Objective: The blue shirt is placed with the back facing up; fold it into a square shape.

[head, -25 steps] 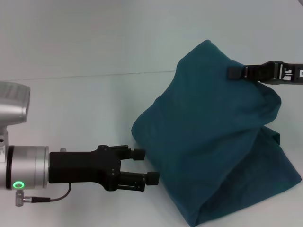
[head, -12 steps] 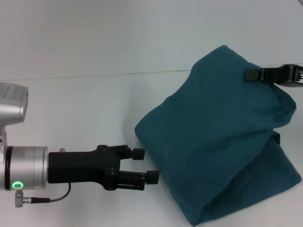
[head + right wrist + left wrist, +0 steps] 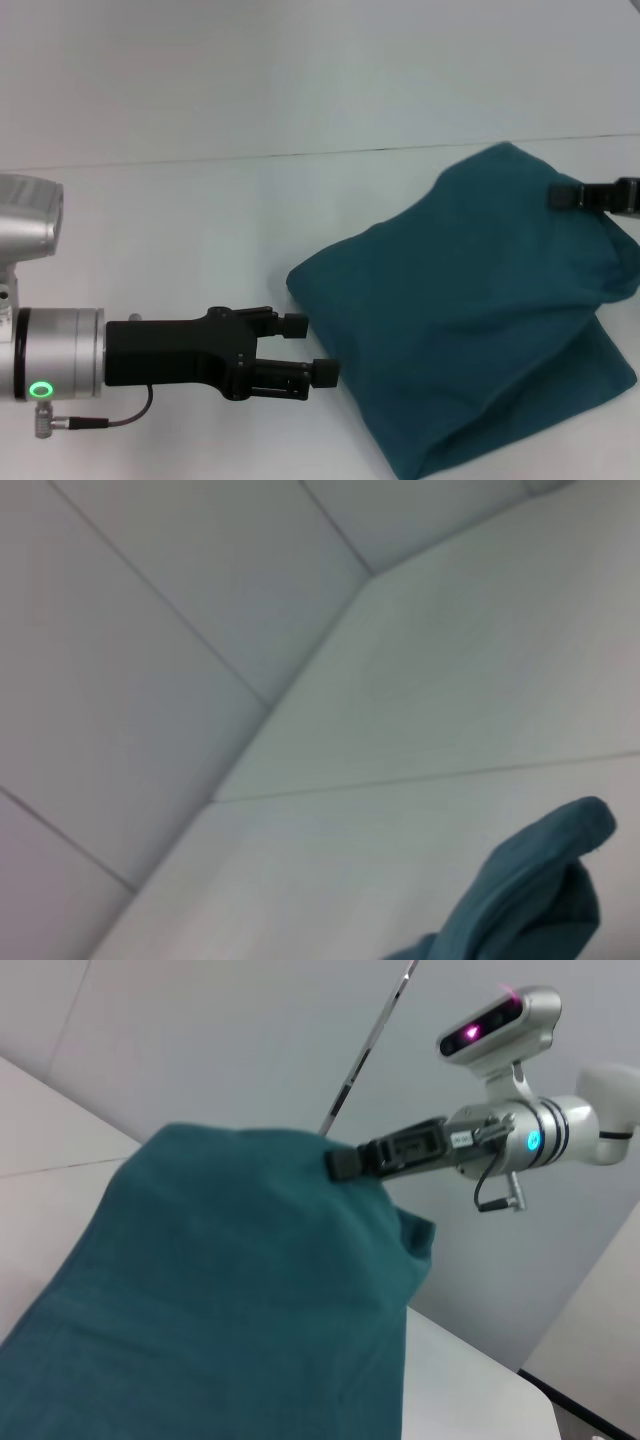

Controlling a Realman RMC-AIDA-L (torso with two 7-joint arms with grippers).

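Since the earlier frame, my right end effector, pinched shut on a raised fold of the blue shirt, has carried it toward 3 o'clock and lower, so I judge the fold is being laid over. Shirt lies at 4 o'clock on the tabletop, reaching the right edge. My left end effector waits fully open and empty, just beside its near-left hem; open room lies toward 9 and 12 o'clock
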